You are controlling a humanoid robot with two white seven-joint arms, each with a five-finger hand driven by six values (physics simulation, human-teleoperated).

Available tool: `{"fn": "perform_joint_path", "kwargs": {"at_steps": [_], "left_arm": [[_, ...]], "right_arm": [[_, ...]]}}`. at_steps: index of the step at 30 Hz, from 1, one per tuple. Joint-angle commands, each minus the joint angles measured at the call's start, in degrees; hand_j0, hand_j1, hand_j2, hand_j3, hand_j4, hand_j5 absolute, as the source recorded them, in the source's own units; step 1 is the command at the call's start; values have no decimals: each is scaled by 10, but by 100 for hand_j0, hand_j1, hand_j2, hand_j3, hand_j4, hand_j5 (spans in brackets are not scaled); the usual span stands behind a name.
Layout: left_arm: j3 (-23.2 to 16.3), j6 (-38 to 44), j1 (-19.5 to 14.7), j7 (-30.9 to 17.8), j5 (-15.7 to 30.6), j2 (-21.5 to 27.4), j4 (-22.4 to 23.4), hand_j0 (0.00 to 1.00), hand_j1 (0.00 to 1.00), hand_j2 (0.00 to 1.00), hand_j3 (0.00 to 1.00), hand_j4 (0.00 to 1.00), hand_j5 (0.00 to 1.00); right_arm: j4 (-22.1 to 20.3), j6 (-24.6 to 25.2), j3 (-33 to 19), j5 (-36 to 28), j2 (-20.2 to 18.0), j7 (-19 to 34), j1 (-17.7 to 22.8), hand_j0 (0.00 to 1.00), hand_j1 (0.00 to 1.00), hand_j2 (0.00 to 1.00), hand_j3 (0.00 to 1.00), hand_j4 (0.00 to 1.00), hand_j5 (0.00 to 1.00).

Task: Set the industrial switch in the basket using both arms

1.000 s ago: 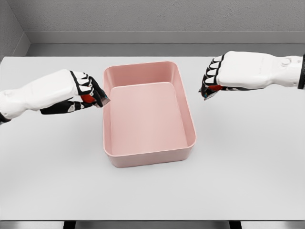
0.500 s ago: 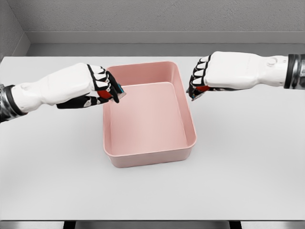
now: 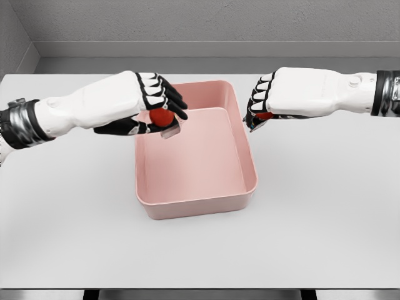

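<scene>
- At table centre: pink basket [image 3: 194,201], rectangular, rounded corners, sitting flat on the white table [image 3: 325,237]. Interior shows only bare pink floor.
- Left hand [image 3: 150,109] enters from 9 o'clock, white forearm with a metallic cuff at the frame edge. It hangs over the basket's 10 o'clock corner, above the rim.
- Left fingers [image 3: 169,97] extended and fanned toward 3 o'clock, not wrapped around anything; thumb lies lower, under the palm.
- Industrial switch [image 3: 164,120]: red round button on a small grey body, sitting just under the left palm between fingers and thumb. Grip reads as loosened; contact with the thumb side cannot be settled from this view. Switch is over the basket's 10 o'clock inner corner, above the floor, not resting on it.
- Right hand [image 3: 265,103] enters from 3 o'clock, level with the basket's 2 o'clock corner, just outside the rim.
- Right fingers curled into a fist, knuckles pointing to 9 o'clock. A small red patch shows under the curled fingers; cannot tell whether it is an object or part of the hand.
- The two hands are well apart, basket's far end between them.
</scene>
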Motion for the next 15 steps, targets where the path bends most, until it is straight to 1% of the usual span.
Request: {"fn": "perform_joint_path", "kwargs": {"at_steps": [1, 11, 14, 15], "left_arm": [[1, 1, -1, 0, 4, -11, 0, 100, 100, 100, 100, 100, 100], [1, 1, -18, 0, 3, -23, 0, 100, 100, 100, 100, 100, 100], [6, 1, -28, 0, 4, -20, 1, 100, 100, 100, 100, 100, 100], [8, 1, -29, 0, 5, -15, 1, 100, 100, 100, 100, 100, 100]], "right_arm": [[0, 2, 0, -3, -1, 0, 0, 56, 56, 56, 56, 56, 56], [0, 2, 0, -3, -1, 0, -2, 56, 56, 56, 56, 56, 56], [0, 2, 1, -3, 1, 0, -2, 57, 57, 57, 57, 57, 57], [0, 2, 1, -3, 7, 0, -2, 57, 57, 57, 57, 57, 57]]}}
